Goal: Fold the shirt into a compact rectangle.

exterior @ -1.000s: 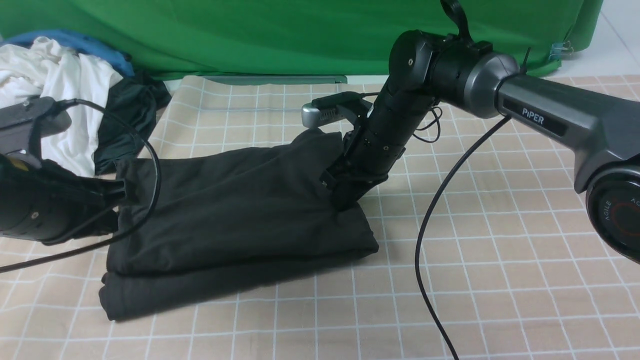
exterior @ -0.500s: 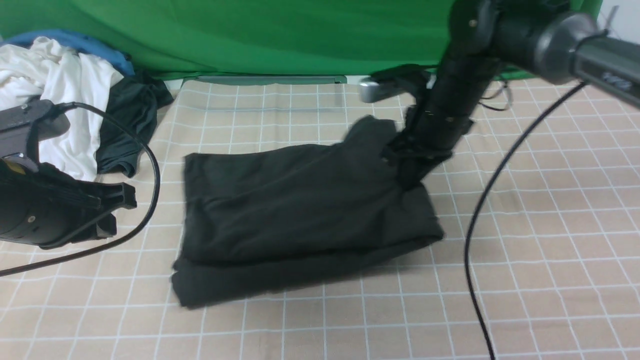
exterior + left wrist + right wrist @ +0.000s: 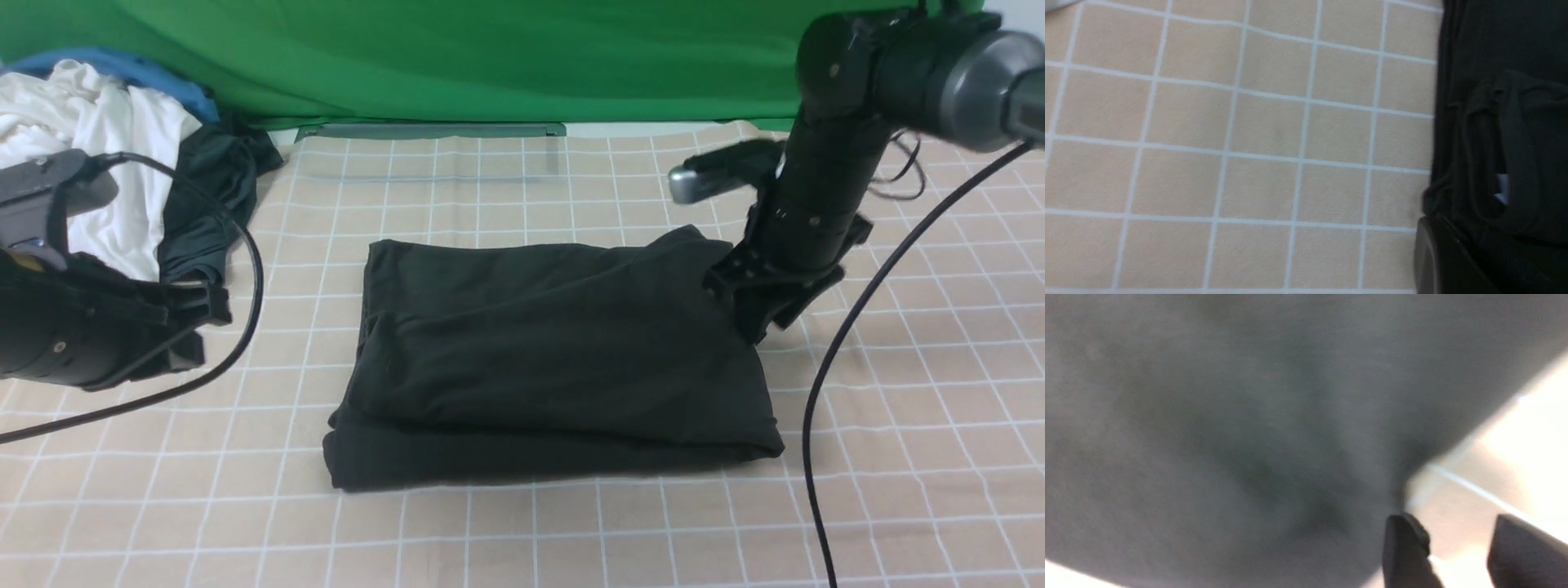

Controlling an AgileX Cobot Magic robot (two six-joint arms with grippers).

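The shirt (image 3: 555, 359) is lying folded into a rough rectangle on the checked worktop (image 3: 522, 531), its doubled front edge facing the robot; the left pincer (image 3: 200, 322) is hovering closed and empty off the shirt's left side, apart from it. At the shirt's far right corner the right pincer (image 3: 755, 314) is pointing down just beside the cloth; in the right wrist view its fingers (image 3: 1406, 551) are standing parted over bare worktop at the shirt's edge, gripping nothing. Farther back on the left, a pile of white, blue and dark clothes (image 3: 122, 163) is lying before a green backdrop (image 3: 490, 57).
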